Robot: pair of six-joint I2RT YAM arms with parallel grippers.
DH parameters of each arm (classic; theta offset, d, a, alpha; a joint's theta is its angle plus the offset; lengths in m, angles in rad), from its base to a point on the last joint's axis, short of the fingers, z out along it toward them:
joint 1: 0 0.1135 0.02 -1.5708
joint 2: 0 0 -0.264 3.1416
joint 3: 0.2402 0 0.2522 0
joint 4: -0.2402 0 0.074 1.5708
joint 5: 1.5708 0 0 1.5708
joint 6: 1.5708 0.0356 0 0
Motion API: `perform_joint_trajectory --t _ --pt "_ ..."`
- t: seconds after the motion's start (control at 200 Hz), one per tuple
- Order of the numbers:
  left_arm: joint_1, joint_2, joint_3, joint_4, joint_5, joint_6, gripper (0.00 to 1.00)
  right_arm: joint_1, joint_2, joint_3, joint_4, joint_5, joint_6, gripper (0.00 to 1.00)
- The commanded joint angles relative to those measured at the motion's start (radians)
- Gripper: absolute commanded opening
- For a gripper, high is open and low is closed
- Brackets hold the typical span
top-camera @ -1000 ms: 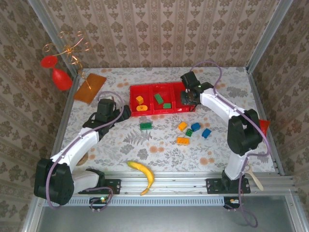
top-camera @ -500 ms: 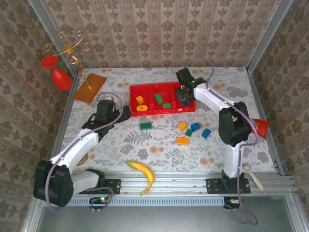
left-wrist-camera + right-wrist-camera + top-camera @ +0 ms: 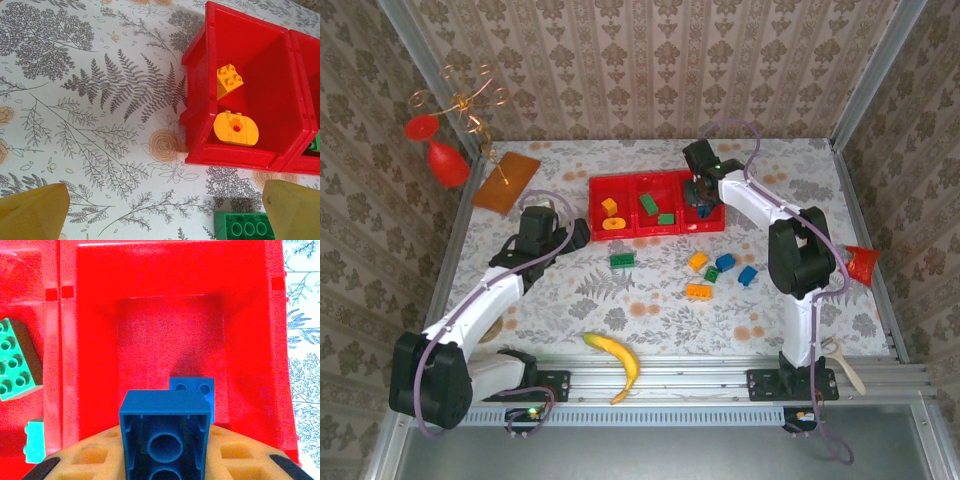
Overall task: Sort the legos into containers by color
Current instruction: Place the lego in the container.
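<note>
The red tray (image 3: 632, 180) has three compartments in a row. My right gripper (image 3: 704, 196) hangs over the right-hand one, shut on a blue brick (image 3: 165, 432). Below it, a second blue brick (image 3: 193, 389) lies on that compartment's floor (image 3: 170, 330). The middle compartment holds green bricks (image 3: 648, 204), and the left one an orange brick (image 3: 229, 80) and an orange round piece (image 3: 236, 128). My left gripper (image 3: 162, 220) stands open over the table just left of the tray, with a loose green brick (image 3: 245, 227) by its right finger. Several more legos (image 3: 720, 272) lie loose in front of the tray.
A yellow banana (image 3: 616, 360) lies near the front rail. An orange-brown board (image 3: 507, 180) sits at the back left beside a red ornament (image 3: 440, 155) on a wire stand. A red object (image 3: 861, 262) lies at the right edge.
My right gripper has shifted a little back and left over the tray's right compartment with the blue brick, and its arm has swung in. The left arm has not moved.
</note>
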Motion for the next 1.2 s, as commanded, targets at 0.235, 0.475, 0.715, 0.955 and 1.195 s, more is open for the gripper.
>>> perform_joint_trajectory --t 0.235,0.475,0.715,0.955,1.195 --pt "0.009 -0.007 -0.007 0.0 0.009 -0.019 1.0 -0.002 0.059 0.069 -0.025 0.015 -0.022 0.44" --pt "0.009 -0.006 -0.004 -0.003 0.008 -0.013 1.0 -0.004 0.067 0.092 -0.039 0.02 -0.027 0.51" --pt "0.009 -0.001 0.004 -0.011 0.017 0.004 1.0 -0.003 0.023 0.072 -0.047 0.025 -0.03 0.52" --pt "0.008 -0.004 0.0 -0.018 0.03 0.007 1.0 -0.003 -0.08 -0.018 -0.034 0.029 -0.013 0.54" --pt "-0.015 -0.012 -0.013 -0.043 0.045 0.006 1.0 -0.003 -0.226 -0.173 -0.025 0.062 0.04 0.6"
